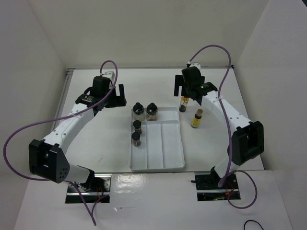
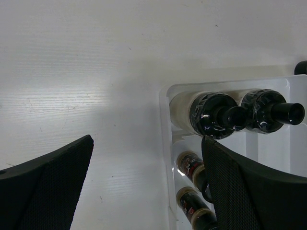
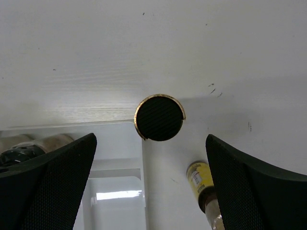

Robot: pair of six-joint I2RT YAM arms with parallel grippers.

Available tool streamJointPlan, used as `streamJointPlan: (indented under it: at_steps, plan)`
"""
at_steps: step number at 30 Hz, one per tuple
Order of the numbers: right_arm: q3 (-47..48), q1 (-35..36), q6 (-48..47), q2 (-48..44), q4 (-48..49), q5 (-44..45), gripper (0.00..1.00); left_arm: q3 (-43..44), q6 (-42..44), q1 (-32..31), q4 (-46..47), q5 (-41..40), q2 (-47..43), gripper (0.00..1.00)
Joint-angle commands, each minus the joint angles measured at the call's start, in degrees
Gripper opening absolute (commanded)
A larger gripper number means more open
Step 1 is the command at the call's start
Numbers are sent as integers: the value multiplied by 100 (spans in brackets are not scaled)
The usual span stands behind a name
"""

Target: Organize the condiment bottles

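Wide black-capped bottles (image 1: 138, 110): two. Short dark bottles (image 1: 137, 126): two. Tall yellow bottle (image 1: 183, 103): one. Tan-capped amber bottle (image 1: 196, 119): one. Divided white tray (image 1: 168, 143): one.

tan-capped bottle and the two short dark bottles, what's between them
Only parts of the white tray: its two bottle-free compartments and right wall separate the tan-capped bottle from the two short dark bottles. The top external view shows it.

left hand (image 2: 147, 141): jaws wide apart, pointing down | right hand (image 3: 151, 139): jaws wide apart, pointing down

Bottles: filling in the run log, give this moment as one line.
tray: four bottles; outside: black-capped bottle, tan-capped bottle; left gripper open; right gripper open over black-capped bottle
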Motion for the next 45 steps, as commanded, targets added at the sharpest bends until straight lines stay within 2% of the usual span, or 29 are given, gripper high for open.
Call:
streamJointPlan:
  at_steps: [1,14,21,25,26,27,30,31,36,43,45]
  plan:
    - [81,-24,-124,336,334,-11,99,-14,142,34,156,89,43,99]
    - [186,-191,-124,820,562,51,99,-14,195,34,104,36,96,99]
    - [186,-244,-19,996,633,51,79,-14,195,34,104,36,96,99]
    - [186,-244,-18,996,633,103,57,-14,195,34,104,36,96,99]
    - [186,-244,34,996,633,104,49,-14,195,34,104,36,96,99]
    - [186,-244,34,996,572,156,30,-14,195,34,104,36,96,99]
    - [317,-244,87,996,388,331,6,-14,195,34,104,-17,96,99]
    - [379,-244,87,996,291,524,2,-14,195,34,104,-17,96,99]
    - [862,-244,201,488,-245,736,0,-14,195,34,104,-17,43,99]
    - [1223,406,254,-559,-736,788,0,-14,195,34,104,-69,-71,99]
    - [1302,459,307,-560,-905,912,0,-14,195,34,104,-69,-133,99]
